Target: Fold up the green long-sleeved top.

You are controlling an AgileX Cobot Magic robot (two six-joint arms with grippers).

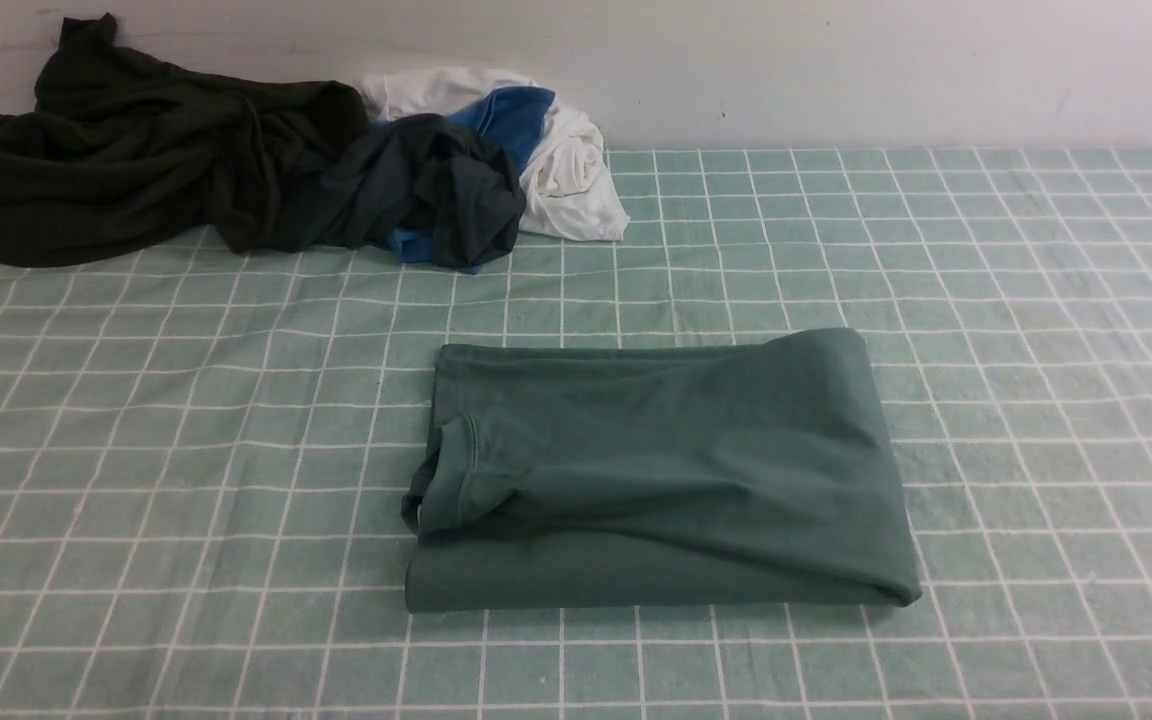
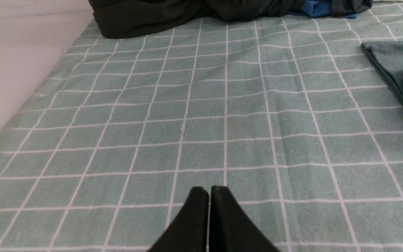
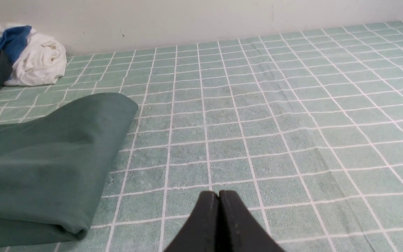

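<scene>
The green long-sleeved top (image 1: 661,470) lies folded into a thick rectangle in the middle of the checked cloth, its ribbed neck at the left end. Neither arm shows in the front view. In the left wrist view my left gripper (image 2: 209,190) is shut, empty, over bare cloth, with the top's left end (image 2: 397,66) well off to its side. In the right wrist view my right gripper (image 3: 219,195) is shut on nothing, over bare cloth beside the top's rounded right end (image 3: 54,154).
At the back left lies a very dark olive-black garment (image 1: 136,150). Next to it sits a dark navy-grey garment (image 1: 436,190) with blue and white cloth (image 1: 566,160). A pale wall (image 1: 836,70) runs along the back. The checked cloth (image 1: 1036,300) covers the table.
</scene>
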